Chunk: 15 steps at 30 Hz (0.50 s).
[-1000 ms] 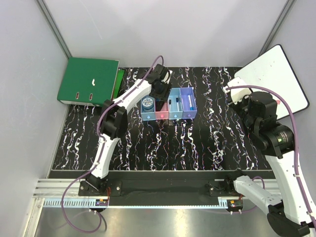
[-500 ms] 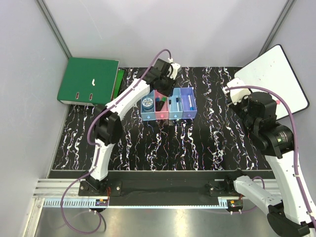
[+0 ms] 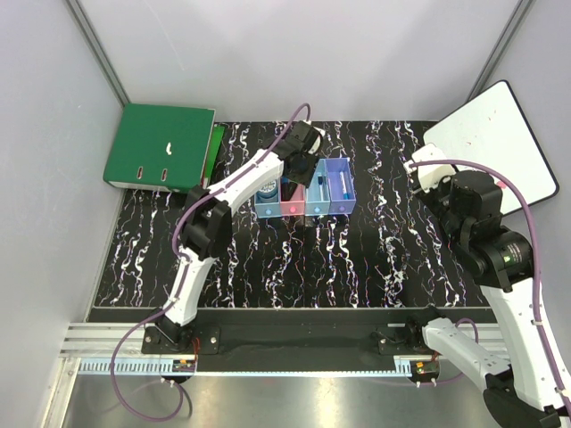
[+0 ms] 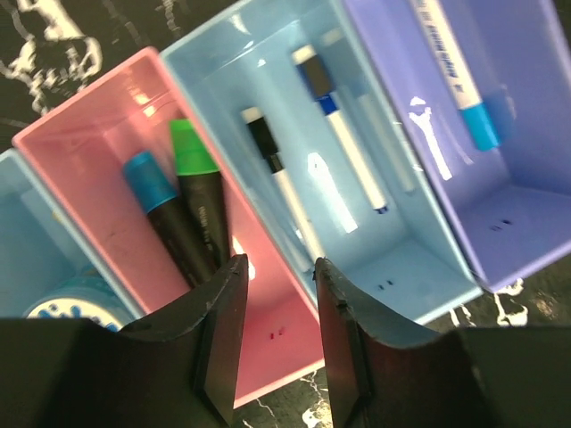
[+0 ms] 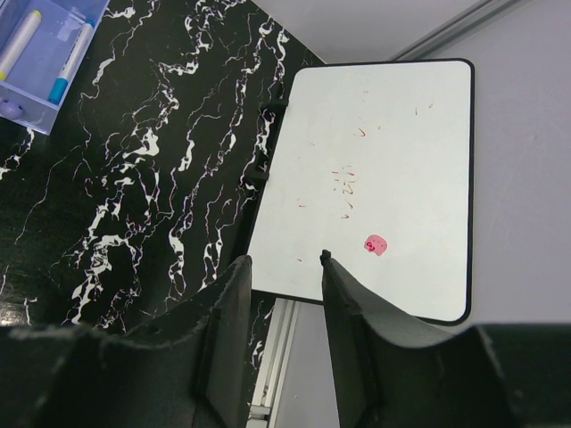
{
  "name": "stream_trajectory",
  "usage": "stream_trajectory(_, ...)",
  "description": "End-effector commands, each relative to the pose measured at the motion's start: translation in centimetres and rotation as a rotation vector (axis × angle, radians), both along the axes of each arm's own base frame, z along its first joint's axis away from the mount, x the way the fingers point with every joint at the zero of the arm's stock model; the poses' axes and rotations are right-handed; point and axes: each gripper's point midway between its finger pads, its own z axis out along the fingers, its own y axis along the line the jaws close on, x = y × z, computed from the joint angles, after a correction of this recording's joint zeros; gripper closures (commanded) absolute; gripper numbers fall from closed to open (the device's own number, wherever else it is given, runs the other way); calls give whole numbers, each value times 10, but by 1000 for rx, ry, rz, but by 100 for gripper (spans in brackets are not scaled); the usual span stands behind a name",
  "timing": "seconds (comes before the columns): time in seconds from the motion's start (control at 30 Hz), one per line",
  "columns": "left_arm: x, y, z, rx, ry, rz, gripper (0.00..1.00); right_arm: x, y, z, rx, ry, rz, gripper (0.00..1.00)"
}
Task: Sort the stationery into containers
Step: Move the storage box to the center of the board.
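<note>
1. While the top view shows a row of four joined bins (image 3: 305, 193), partly under the left arm (image 3: 223, 189), the left wrist view looks into them. A blue-capped marker (image 4: 153, 198) and a green-capped marker (image 4: 198, 183) lie side by side in the pink bin (image 4: 80, 147). Two thin white pens (image 4: 343, 143) lie in the light blue bin (image 4: 223, 53) beside it. A pen with a blue cap (image 4: 457, 76) lies in the purple bin (image 4: 535, 143). The tape roll (image 4: 76, 301) shows at the lower left, in the end bin (image 4: 20, 209).
2. The right wrist view shows a small pink mark (image 5: 376, 243) on the white board (image 5: 384, 152).
3. The left gripper (image 4: 278, 267) hangs over the near end of the pink bin. Its jaws stand a little apart with nothing between them.
4. The right gripper (image 5: 284, 263) hangs above the board's near edge, well apart from the bins. Its jaws are also parted and empty.
5. The table (image 3: 357, 259) is black with white veins. A green ring binder (image 3: 161, 147) lies at its far left corner, and plain grey walls (image 3: 312, 53) stand around.
</note>
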Motion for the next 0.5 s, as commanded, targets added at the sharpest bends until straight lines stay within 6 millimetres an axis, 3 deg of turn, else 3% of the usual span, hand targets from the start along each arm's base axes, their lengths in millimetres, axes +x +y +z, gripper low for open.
stream_trajectory(0.0, 12, 6, 9, -7, -39, 81, 60, 0, 0, 4, 11, -23, -3, 55)
stream_trajectory(0.47, 7, -2, -21, -6, 28, 63, 62, 2, 1, 6, 24, -25, -4, 55)
